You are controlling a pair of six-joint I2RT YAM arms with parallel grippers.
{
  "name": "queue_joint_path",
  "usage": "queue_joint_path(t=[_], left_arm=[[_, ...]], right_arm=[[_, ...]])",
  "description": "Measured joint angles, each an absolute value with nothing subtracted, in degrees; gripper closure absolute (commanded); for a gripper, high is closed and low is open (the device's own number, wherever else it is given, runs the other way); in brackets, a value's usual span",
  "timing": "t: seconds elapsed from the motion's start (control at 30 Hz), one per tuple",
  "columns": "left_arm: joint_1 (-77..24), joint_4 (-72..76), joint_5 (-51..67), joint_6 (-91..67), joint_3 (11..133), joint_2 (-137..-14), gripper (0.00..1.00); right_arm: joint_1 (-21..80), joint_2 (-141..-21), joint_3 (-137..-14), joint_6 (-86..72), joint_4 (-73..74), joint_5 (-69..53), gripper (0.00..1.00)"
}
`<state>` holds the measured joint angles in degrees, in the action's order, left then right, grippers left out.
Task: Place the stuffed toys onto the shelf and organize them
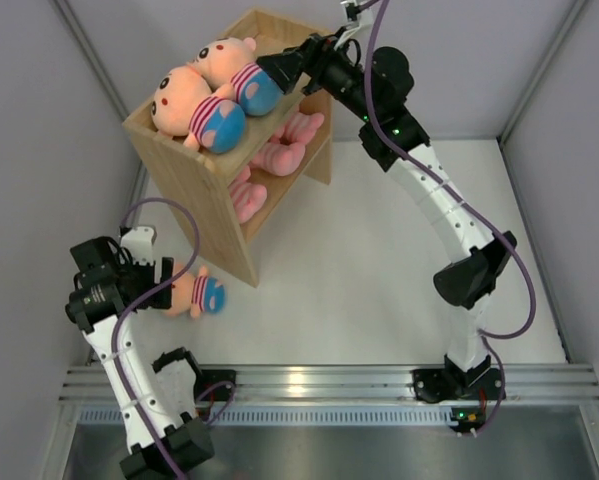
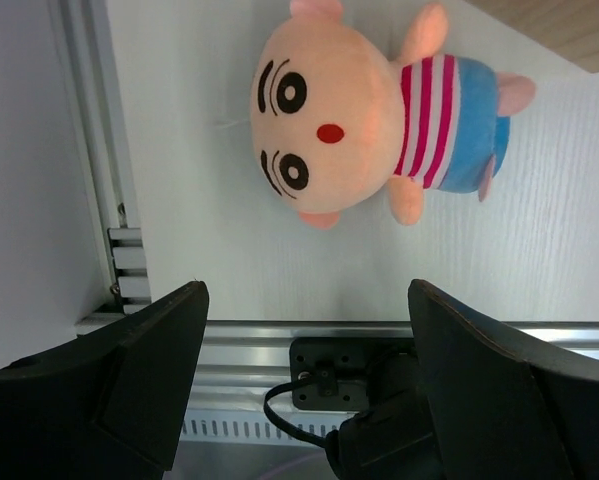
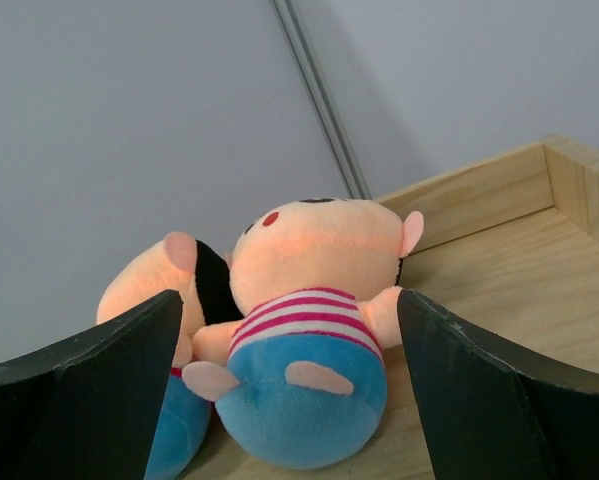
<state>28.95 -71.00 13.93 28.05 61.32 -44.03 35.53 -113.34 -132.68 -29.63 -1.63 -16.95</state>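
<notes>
two peach toys (image 1: 184, 100) lie atop the shelf (image 1: 204, 200), pink toys (image 1: 284, 148) inside.

A white surface (image 1: 379, 260) fills the middle of the top view, closed in by plain grey walls (image 1: 39, 120) at left, right and top. Slim metal posts (image 1: 91, 55) slant through the upper corners. A ribbed aluminium rail (image 1: 319, 381) crosses the lower part, with a darker grey panel (image 1: 329, 450) along the bottom edge. In the right wrist view, a thin strip (image 3: 319, 100) divides the grey backdrop.
</notes>
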Motion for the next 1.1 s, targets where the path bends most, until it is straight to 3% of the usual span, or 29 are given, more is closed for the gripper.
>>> queue_joint_path(t=[0.3, 0.6, 0.9, 1.0, 1.03, 1.1], left_arm=[[28.95, -62.08, 12.19, 28.97, 47.0, -49.15, 0.14], [29.61, -50.3, 18.17, 31.75, 46.11, -59.31, 0.15], [29.69, -44.45, 22.7, 34.22, 41.28, -65.32, 0.28], [29.89, -44.03, 23.03, 34.83, 39.07, -65.41, 0.61], [29.93, -43.94, 23.16, 35.03, 38.85, -65.36, 0.87], [29.95, -43.59, 23.38, 35.33, 38.85, -64.9, 0.94]], right_arm=[[33.58, -107.48, -126.34, -27.55, -5.8, -18.37, 0.11], [33.56, -103.96, -120.27, -22.81, -6.94, -18.2, 0.11], [33.56, -99.35, -117.73, -18.5, -6.0, -14.5, 0.11], [33.56, -98.41, -117.73, -17.5, -5.91, -13.17, 0.11], [33.56, -98.19, -117.73, -17.15, -5.87, -12.86, 0.12], [33.56, -97.95, -117.73, -16.56, -5.69, -12.43, 0.12]])
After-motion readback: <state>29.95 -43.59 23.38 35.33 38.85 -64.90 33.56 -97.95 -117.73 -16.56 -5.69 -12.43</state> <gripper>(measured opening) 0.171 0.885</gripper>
